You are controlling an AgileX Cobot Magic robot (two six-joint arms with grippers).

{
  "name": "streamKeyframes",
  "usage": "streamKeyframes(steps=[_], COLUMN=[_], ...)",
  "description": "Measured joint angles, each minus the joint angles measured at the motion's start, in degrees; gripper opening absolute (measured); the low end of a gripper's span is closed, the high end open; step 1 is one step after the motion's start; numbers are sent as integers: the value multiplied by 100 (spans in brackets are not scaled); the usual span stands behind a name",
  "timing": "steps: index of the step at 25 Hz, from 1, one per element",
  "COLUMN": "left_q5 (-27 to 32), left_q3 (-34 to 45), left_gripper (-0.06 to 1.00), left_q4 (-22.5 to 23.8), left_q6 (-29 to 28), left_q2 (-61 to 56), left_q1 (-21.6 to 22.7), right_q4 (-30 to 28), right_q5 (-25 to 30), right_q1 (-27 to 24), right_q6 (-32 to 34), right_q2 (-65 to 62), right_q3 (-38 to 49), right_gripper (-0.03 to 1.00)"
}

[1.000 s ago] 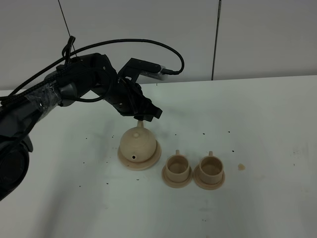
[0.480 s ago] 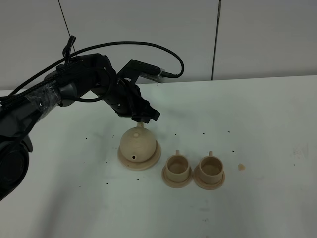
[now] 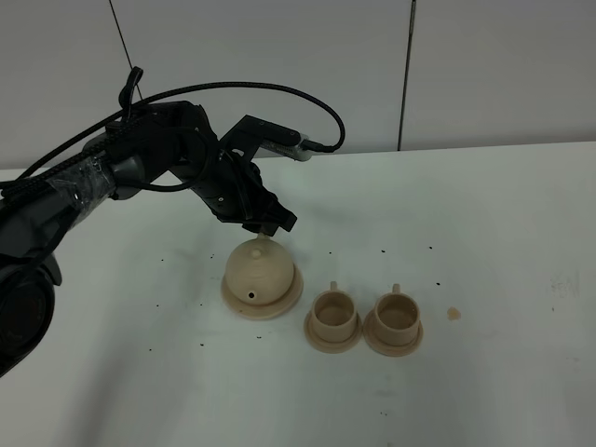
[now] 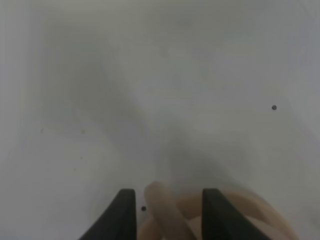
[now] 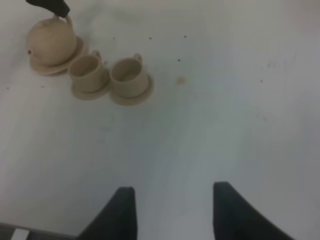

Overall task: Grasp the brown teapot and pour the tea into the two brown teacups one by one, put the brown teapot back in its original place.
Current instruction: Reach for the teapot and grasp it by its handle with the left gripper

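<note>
The brown teapot [image 3: 258, 271] stands on its wide saucer, the original place [image 3: 287, 296], left of the middle of the table. Its loop handle [image 4: 162, 210] points to the back and sits between the fingers of my left gripper [image 4: 168, 193], with a gap on each side. My left gripper [image 3: 267, 228] is open, at the back of the pot. The two brown teacups [image 3: 333, 315] [image 3: 396, 315] stand on small saucers to the right of the pot. My right gripper [image 5: 172, 200] hangs open and empty high above the table, looking down on the teapot [image 5: 50, 42] and teacups [image 5: 89, 70] [image 5: 129, 75].
A small tan crumb [image 3: 453, 313] lies right of the cups. Dark specks dot the white table [image 3: 484, 214]. The left arm's cable [image 3: 279, 88] arcs above the pot. A grey panelled wall [image 3: 466, 65] closes the back.
My left gripper has shifted slightly left and down, settling around the teapot's handle. Teapot and cups have not moved.
</note>
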Motion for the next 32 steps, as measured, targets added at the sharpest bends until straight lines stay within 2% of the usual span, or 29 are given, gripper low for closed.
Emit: streamKeyframes(steps=[32], left_q5=[112], left_q3=[-26], left_gripper=[38], left_q4=[118], left_q6=[-169], left_q2=[0], left_q1=[105], right_q4=[0], right_q5=[0], right_q1=[0], right_q6=[-5], right_q2=[0], right_q3=[0], right_gripper=[35])
